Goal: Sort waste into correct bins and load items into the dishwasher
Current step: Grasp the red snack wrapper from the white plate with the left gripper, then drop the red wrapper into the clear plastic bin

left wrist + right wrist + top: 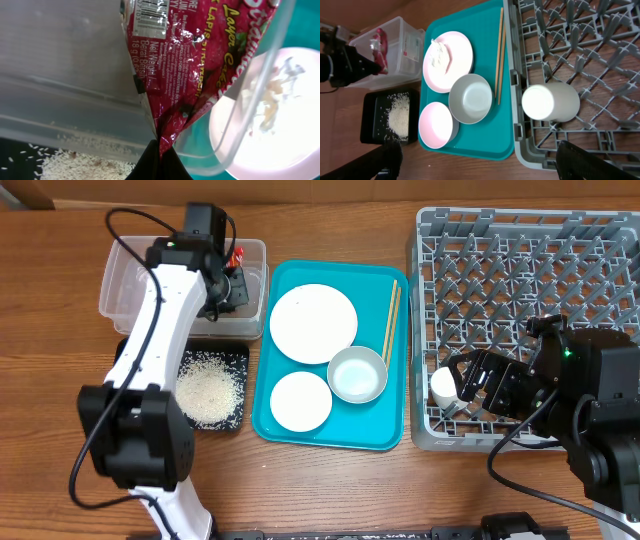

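Over clear tub corner, left hand clamps red wrapper tip; released here it should fall inside. Right hand spread, empty.

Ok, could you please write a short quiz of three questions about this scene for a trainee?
1. True or false: the left gripper is shut on the red wrapper.
2. Where does the rice lie? A) clear tub B) black tray C) bowl
3. Name the item that lies in the grey rack.
Key: 1 true; 2 B; 3 the white cup.
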`<act>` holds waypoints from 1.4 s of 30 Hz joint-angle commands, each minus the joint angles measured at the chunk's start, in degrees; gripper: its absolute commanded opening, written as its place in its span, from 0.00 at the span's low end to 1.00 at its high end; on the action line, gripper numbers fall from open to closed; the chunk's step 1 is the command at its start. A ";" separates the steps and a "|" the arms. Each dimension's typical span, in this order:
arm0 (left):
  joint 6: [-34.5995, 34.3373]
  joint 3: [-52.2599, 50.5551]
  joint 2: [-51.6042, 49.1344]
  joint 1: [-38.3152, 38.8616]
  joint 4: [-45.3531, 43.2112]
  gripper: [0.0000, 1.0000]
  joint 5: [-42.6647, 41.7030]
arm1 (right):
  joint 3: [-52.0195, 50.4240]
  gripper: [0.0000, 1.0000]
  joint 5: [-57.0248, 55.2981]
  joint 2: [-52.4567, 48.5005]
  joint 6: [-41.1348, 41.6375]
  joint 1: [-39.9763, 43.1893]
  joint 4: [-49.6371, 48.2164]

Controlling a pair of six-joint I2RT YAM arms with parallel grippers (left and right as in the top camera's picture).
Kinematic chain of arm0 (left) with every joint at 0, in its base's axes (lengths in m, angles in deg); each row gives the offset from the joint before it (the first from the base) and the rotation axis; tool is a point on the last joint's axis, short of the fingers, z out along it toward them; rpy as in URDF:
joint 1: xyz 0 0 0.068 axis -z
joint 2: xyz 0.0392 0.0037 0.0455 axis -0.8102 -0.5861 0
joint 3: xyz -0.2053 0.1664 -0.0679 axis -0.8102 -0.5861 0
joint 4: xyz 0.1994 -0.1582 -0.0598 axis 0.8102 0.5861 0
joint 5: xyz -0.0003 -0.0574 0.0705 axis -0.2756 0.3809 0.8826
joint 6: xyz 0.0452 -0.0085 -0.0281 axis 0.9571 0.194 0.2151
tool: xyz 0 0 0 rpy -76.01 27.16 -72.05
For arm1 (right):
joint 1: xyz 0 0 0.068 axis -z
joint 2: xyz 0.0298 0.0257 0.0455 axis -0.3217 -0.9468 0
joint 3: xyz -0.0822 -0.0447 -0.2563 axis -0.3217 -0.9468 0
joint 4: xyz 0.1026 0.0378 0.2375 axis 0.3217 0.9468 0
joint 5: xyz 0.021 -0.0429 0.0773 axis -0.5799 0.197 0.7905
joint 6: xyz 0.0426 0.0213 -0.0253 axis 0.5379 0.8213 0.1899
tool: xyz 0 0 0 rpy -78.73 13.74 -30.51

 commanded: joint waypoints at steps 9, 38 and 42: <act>0.66 3.58 0.42 0.15 4.87 0.38 -4.59 | 0.85 1.00 0.07 0.52 -0.15 0.11 -0.31; 6.43 3.80 -16.11 17.64 -8.02 0.36 2.08 | 0.85 1.00 0.07 0.42 -0.13 0.11 -0.28; 6.32 6.23 -13.35 17.49 -3.89 0.04 1.68 | 0.83 1.00 0.07 0.42 -0.13 0.11 -0.26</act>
